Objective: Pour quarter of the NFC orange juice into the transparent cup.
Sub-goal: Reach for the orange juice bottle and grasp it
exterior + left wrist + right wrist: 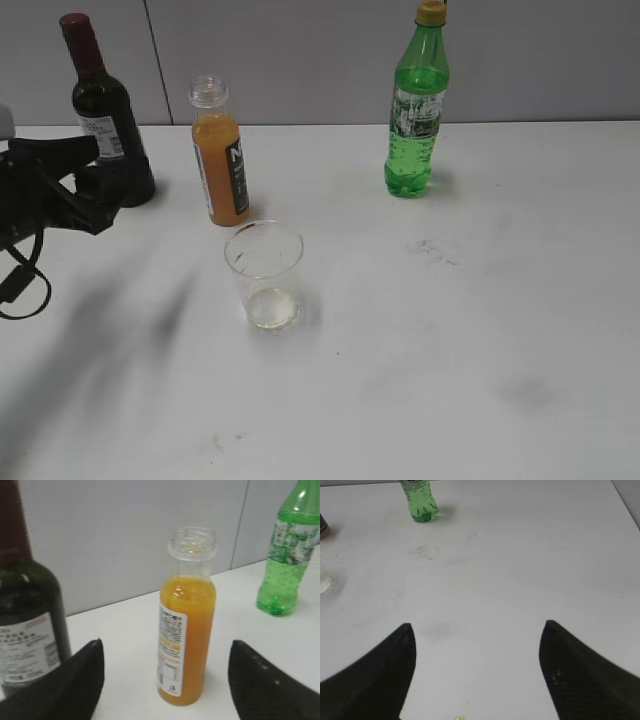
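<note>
The NFC orange juice bottle (pixel 222 160) stands upright and uncapped on the white table, with orange liquid up to its shoulder. In the left wrist view the bottle (pixel 186 625) stands ahead between my fingers. The transparent cup (pixel 265 274) stands in front of it, upright and empty; its edge shows in the right wrist view (pixel 324 584). My left gripper (pixel 95 170) (pixel 165 655) is open and empty, left of the bottle and apart from it. My right gripper (pixel 477 630) is open and empty over bare table; it is out of the exterior view.
A dark wine bottle (pixel 105 110) stands right behind my left gripper, also in the left wrist view (pixel 27 615). A tall green bottle (pixel 416 110) stands at the back right (pixel 287 560) (pixel 420 500). A grey wall runs behind the table (pixel 450 330).
</note>
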Action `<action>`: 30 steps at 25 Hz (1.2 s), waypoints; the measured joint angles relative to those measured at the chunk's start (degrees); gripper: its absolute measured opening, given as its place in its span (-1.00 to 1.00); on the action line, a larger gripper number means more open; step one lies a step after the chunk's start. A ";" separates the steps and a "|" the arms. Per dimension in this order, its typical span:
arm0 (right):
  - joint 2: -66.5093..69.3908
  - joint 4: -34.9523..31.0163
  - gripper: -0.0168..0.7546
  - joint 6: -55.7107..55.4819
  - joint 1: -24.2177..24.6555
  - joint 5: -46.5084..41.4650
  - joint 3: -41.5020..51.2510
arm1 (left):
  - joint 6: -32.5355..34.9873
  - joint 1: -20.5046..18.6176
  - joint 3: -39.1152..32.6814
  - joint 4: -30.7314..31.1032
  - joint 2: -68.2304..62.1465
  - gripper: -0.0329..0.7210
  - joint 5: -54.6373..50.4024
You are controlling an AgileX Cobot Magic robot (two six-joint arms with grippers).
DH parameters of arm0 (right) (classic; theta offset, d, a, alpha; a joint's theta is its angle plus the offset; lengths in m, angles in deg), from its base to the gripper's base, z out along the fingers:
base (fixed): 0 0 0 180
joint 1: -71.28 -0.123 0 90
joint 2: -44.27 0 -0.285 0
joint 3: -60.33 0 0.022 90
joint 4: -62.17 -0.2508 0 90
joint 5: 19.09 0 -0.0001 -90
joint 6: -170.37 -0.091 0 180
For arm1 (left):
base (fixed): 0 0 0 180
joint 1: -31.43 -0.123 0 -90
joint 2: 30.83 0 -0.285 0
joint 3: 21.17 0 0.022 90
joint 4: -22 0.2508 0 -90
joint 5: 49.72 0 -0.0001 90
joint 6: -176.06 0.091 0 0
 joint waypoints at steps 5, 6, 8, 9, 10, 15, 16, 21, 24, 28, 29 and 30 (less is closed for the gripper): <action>0.00 0.00 0.57 0.00 0.00 0.00 0.00 | 0.00 0.00 0.99 4.31 -6.03 0.65 4.12; 0.00 0.00 0.57 0.00 0.00 0.00 0.00 | 0.00 0.00 1.60 5.11 -7.05 0.65 4.26; 0.00 0.00 0.57 0.00 0.00 0.00 0.00 | 0.00 0.00 3.38 6.69 -9.24 0.66 4.33; 0.00 0.00 0.57 0.00 0.00 0.00 0.00 | 0.00 0.00 4.19 7.48 -10.03 0.66 4.39; 0.00 0.00 0.57 0.00 0.00 0.00 0.00 | 0.00 0.00 5.08 8.04 -10.90 0.66 4.48; 0.00 0.00 0.57 0.00 0.00 0.00 0.00 | 0.00 0.00 10.22 9.65 -15.98 0.68 4.76; 0.00 0.00 0.57 0.00 0.00 0.00 0.00 | 0.00 0.00 11.28 10.47 -16.89 0.70 4.76; 0.00 0.00 0.57 0.00 0.00 0.00 0.00 | 0.00 0.17 17.38 11.65 -22.50 0.75 4.87; 0.00 0.00 0.57 0.00 0.00 0.00 0.00 | 0.00 0.78 20.91 11.71 -25.40 0.78 5.00; 0.00 0.00 0.57 0.00 0.00 0.00 0.00 | -0.04 2.28 24.66 12.03 -28.30 0.80 5.17; 0.00 0.00 0.57 0.00 0.00 0.00 0.00 | -0.04 2.75 25.48 11.93 -28.97 0.79 5.10; 0.00 0.00 0.57 0.00 0.00 0.00 0.00 | -0.04 3.13 26.29 11.53 -29.53 0.79 4.80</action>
